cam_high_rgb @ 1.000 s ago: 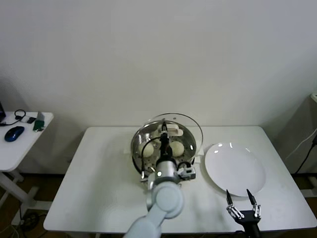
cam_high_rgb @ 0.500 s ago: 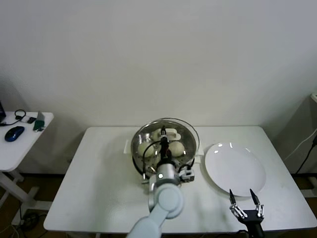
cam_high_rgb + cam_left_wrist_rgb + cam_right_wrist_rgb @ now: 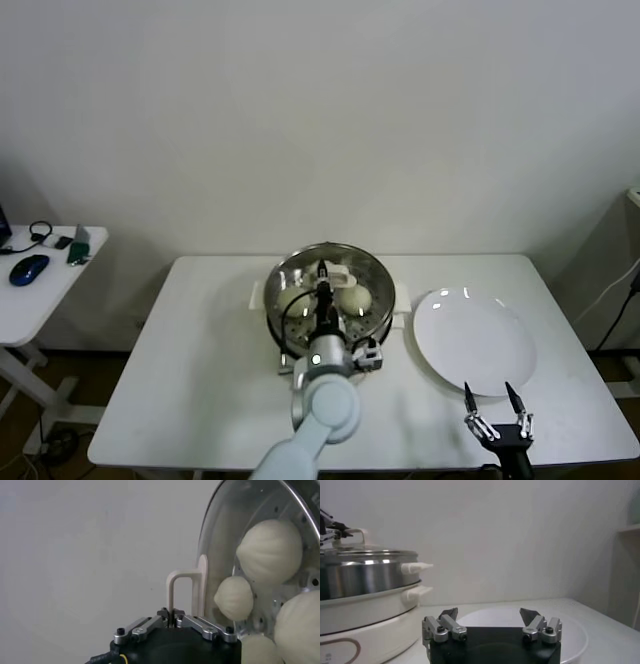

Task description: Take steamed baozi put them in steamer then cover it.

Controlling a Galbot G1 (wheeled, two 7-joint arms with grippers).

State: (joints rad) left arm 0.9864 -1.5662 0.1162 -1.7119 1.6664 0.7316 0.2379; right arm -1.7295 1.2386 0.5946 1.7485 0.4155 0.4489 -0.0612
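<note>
The steel steamer [image 3: 283, 320] stands on its white pot base at the middle of the table, with cream-white baozi [image 3: 357, 297] inside. The glass cover [image 3: 372, 275] lies level on the steamer's rim. My left gripper [image 3: 322, 272] is over the centre, shut on the cover's white handle [image 3: 182, 587]. The left wrist view shows four baozi [image 3: 272, 550] through the glass. My right gripper [image 3: 497, 405] hangs open and empty near the table's front edge, by the plate. In the right wrist view the covered steamer [image 3: 365, 577] is off to one side of the right gripper [image 3: 490, 616].
An empty white plate [image 3: 475, 340] lies to the right of the steamer. The white table [image 3: 200, 380] has bare surface on the left. A small side table [image 3: 40, 290] with a blue mouse stands at far left. A wall is behind.
The cover was held up above the steamer; my left gripper has lowered it flat onto the steamer. The right gripper moved slightly to the right.
</note>
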